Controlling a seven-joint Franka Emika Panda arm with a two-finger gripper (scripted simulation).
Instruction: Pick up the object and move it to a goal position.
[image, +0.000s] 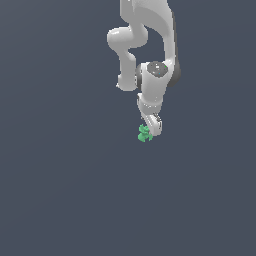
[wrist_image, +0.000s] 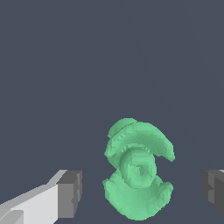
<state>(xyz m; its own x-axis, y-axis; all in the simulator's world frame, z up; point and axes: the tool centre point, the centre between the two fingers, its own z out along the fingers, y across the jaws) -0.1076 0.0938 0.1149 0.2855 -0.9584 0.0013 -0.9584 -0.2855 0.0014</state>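
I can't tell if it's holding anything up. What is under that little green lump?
Under the green lump the wrist view shows only plain dark grey surface. The spot directly beneath it is covered by the lump itself. The tool has a pad on either side of it, clear gaps showing, not gripping.

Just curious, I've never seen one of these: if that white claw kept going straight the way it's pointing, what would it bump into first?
Most likely the green object, sitting between the open gripper's fingers; depth is unclear.
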